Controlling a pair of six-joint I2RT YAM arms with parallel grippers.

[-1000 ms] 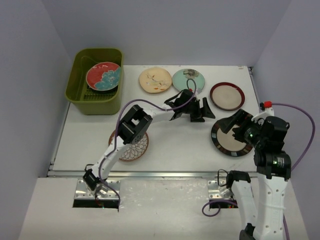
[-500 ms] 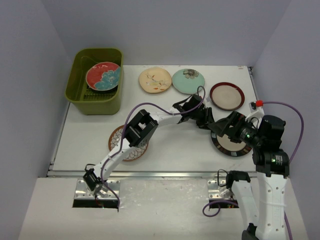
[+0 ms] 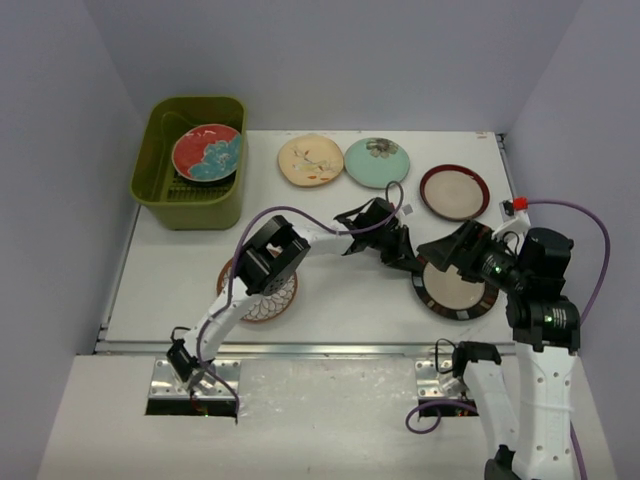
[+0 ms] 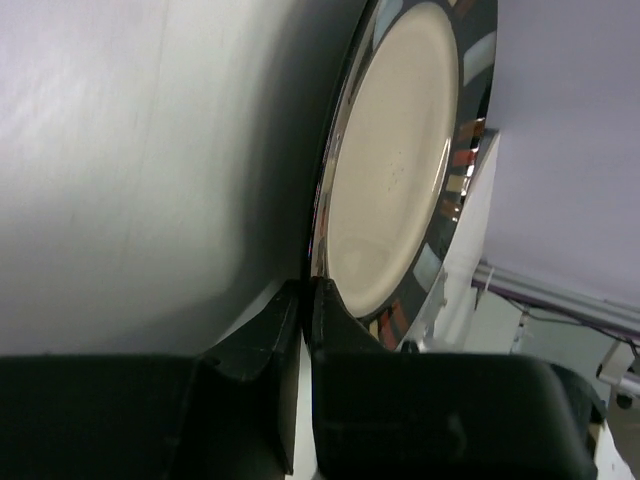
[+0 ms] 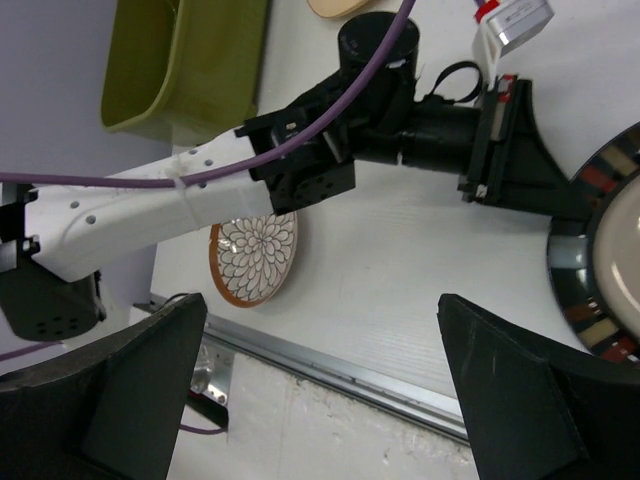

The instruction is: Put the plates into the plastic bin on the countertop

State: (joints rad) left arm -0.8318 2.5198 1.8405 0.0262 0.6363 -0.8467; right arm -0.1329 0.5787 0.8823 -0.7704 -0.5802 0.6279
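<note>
The left gripper pinches the edge of the dark-rimmed plate, front right on the countertop. The right gripper is wide open and holds nothing. The plastic bin sits back left, its long side running front to back.

left tool clamped, right tool agape

I see a small red-and-white object at far right, lilac-grey walls on three sides, and a speckled grey ledge nearest me.
</note>
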